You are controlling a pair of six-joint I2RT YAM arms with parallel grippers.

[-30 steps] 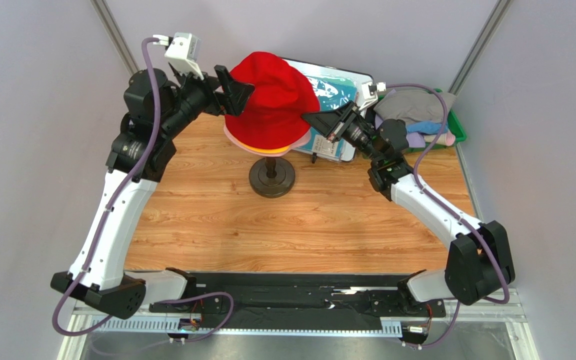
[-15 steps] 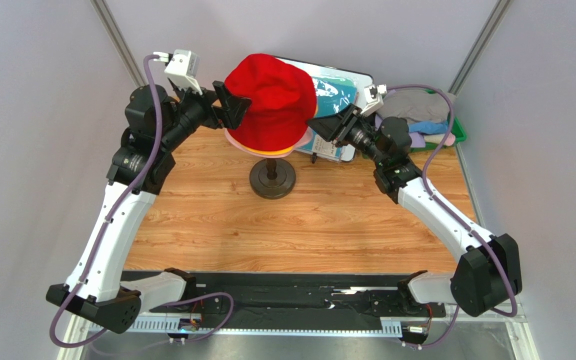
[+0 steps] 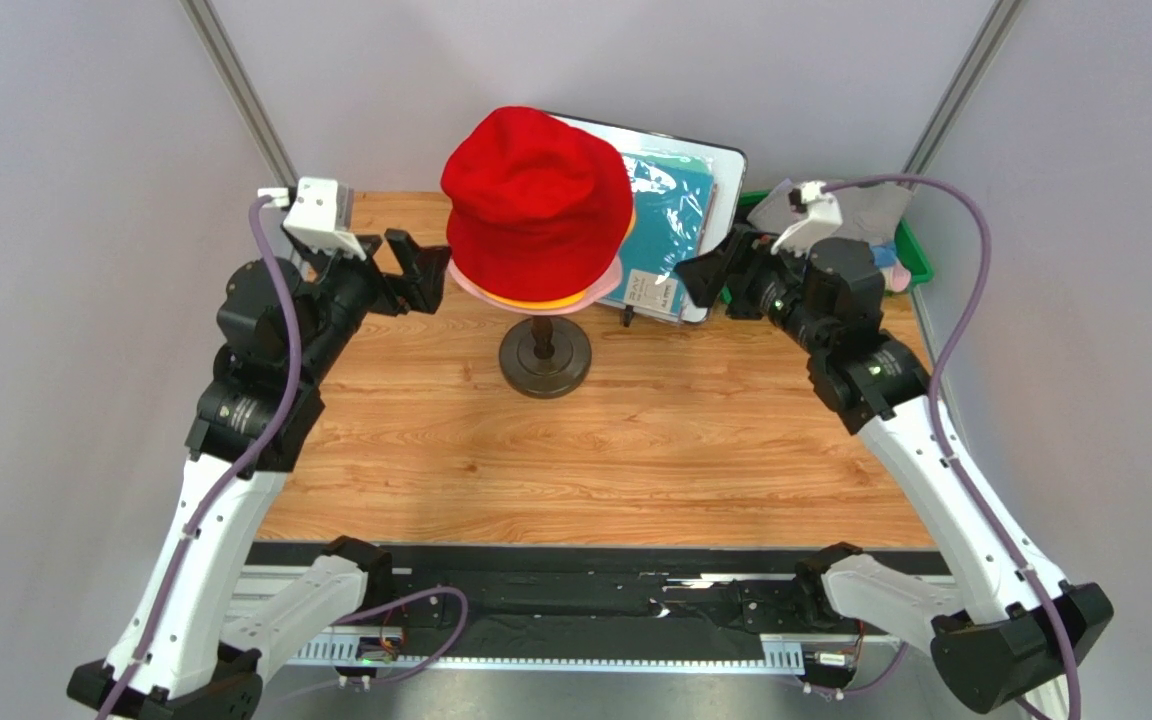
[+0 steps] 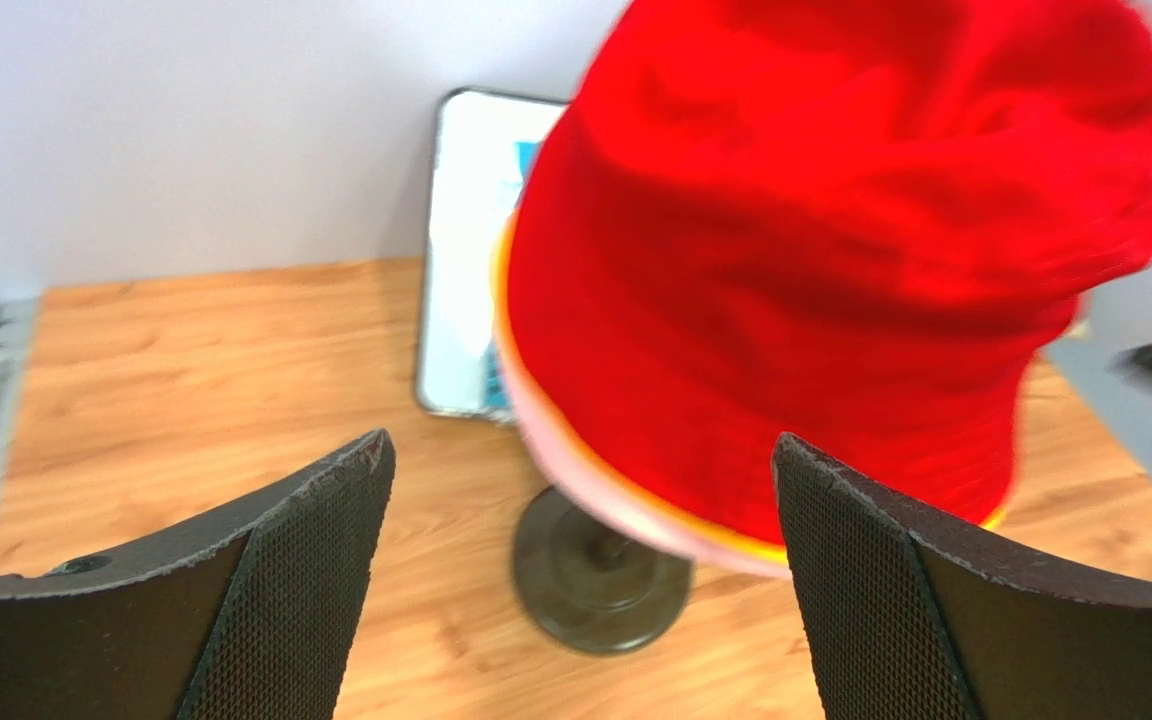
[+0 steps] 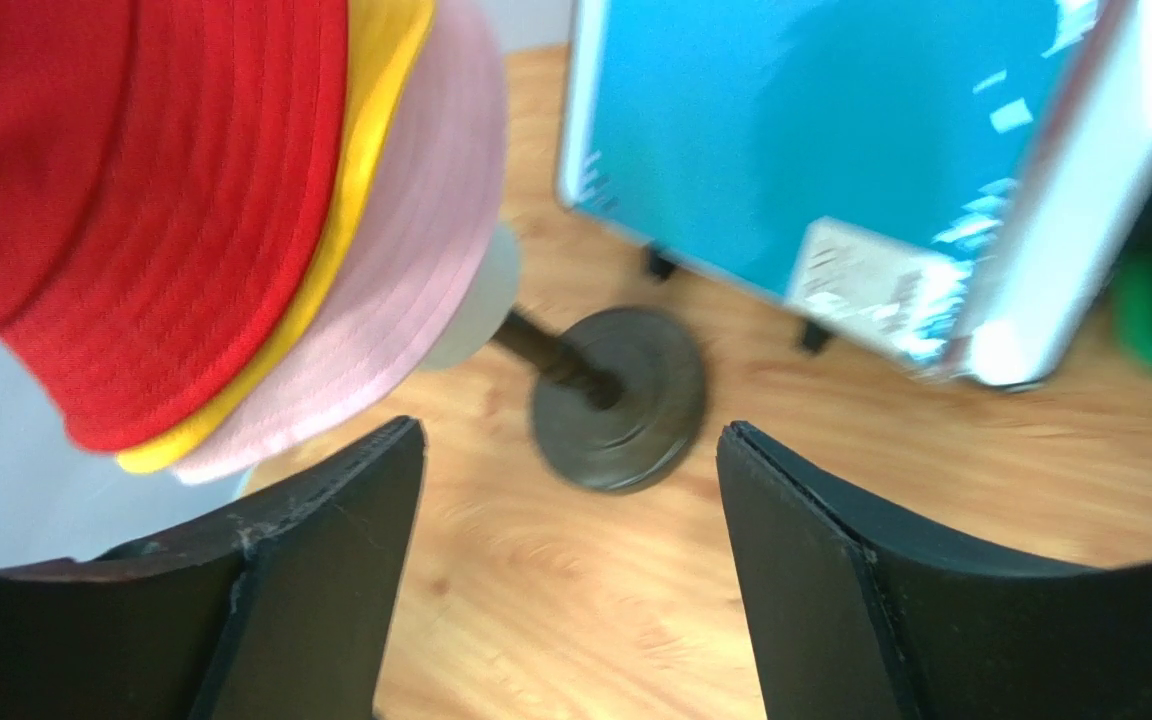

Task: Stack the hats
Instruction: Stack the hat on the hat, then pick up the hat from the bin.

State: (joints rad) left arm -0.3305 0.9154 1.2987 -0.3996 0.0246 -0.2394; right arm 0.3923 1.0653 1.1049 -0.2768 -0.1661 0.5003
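Three hats are stacked on a mannequin head above a dark round base. The red hat is on top, with the orange-yellow hat's brim and the pink hat's brim showing under it. My left gripper hangs open just left of the stack, clear of the brim; in its wrist view the left gripper faces the red hat. On the stack's right, my right gripper is open and holds nothing. The stand's dark base and wood show between the right gripper fingers.
A teal sheet in a white frame leans behind the stack. At the back right a green bin holds grey cloth, mostly hidden by my right arm. Grey walls close in on both sides.
My right gripper has opened and drawn back to the right, away from the hat brim. The left gripper has pulled back down and left. The red hat now sits untouched.
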